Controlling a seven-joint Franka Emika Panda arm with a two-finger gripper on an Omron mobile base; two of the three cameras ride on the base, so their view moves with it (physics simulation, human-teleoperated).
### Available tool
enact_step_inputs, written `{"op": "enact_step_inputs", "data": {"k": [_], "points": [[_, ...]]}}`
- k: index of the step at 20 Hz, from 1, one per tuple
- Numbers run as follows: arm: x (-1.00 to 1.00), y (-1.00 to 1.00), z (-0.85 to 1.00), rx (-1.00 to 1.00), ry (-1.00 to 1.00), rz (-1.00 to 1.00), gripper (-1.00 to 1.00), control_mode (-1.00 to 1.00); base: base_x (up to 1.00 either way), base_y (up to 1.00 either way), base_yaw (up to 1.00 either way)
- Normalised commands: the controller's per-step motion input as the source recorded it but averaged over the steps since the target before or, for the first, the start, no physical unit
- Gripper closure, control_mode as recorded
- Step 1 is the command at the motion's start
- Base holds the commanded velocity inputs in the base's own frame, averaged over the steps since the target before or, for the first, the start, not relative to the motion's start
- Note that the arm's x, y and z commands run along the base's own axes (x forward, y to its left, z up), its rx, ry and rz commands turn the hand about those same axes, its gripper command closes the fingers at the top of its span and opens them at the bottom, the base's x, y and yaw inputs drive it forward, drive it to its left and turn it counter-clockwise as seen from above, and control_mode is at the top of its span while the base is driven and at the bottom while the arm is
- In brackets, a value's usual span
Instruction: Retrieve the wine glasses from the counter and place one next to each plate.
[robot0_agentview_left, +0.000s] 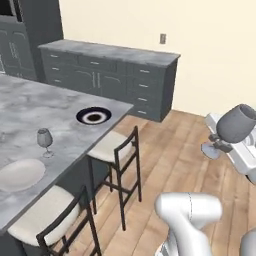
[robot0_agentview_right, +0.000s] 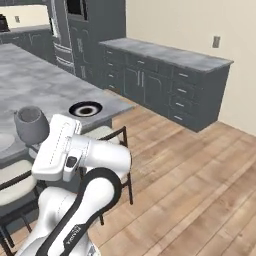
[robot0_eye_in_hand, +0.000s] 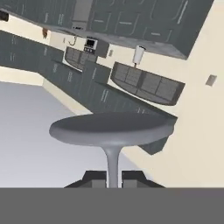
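A broad grey-veined marble island (robot0_agentview_left: 35, 107) fills the left of both base views. 2 dark-framed stools with pale cushions stand at its near edge on the wood plank floor (robot0_agentview_left: 175, 160): one (robot0_agentview_left: 117, 150) tucked under the corner, the other (robot0_agentview_left: 52, 215) closer to the camera. A grey outlet plate (robot0_agentview_left: 163, 38) sits on the cream wall (robot0_agentview_left: 210, 40).
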Motion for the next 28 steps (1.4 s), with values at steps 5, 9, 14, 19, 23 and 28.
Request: {"op": "enact_step_inputs", "data": {"k": [5,9,14,19,23,28], "points": [[0.00,0.00,0.00,0.00,0.00,0.00,1.00,1.00,0.50,-0.79,0.65],[0.00,0.00,0.00,0.00,0.00,0.00,1.00,1.00,0.49,-0.82,0.64],[0.00,0.00,0.00,0.00,0.00,0.00,1.00,1.00,0.34,-1.00,0.54],[0.00,0.00,0.00,0.00,0.00,0.00,1.00,1.00,0.48,-1.00,0.53],[0.00,0.00,0.00,0.00,0.00,0.00,1.00,1.00,0.94,-0.70,0.38],[0.00,0.00,0.00,0.00,0.00,0.00,1.00,1.00,1.00,-0.42,0.27]]}}
